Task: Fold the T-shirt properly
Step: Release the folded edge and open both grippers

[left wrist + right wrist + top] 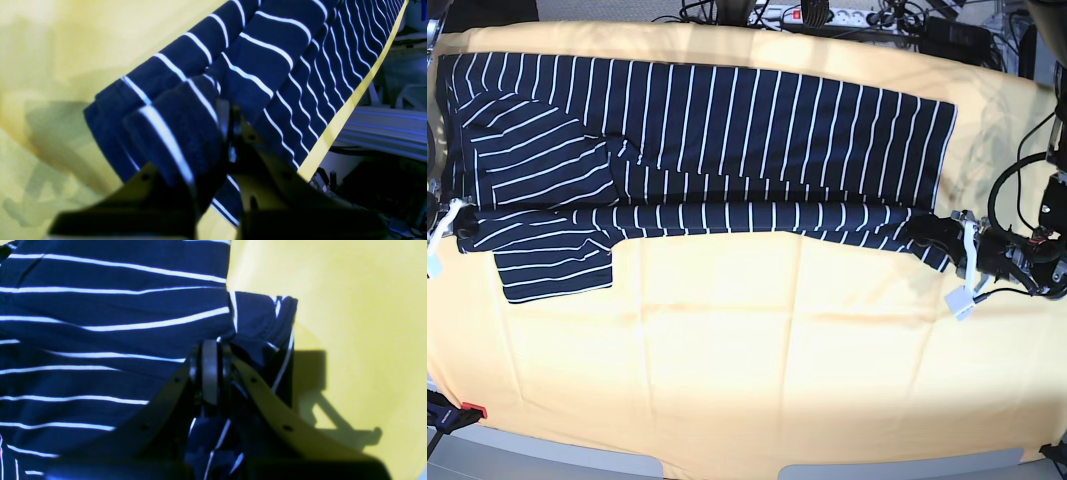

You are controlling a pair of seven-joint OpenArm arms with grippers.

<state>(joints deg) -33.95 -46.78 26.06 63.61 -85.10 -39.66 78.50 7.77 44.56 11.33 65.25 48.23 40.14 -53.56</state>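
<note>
Right gripper [462, 222], at the base view's left edge, is clamped on the T-shirt [727, 140] at its near edge by the sleeve end. T-shirt lies flat across the yellow cloth [747, 340], near long edge lifted. It's soft, light, floppy, prob. sags between grips, so hold at hems/corners. Left gripper [932, 235] pinches the opp. end, fabric bunched around its closed fingers.

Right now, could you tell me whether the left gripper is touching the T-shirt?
Touching: the left wrist view shows the left gripper shut on a bunched fold of the T-shirt.
</note>
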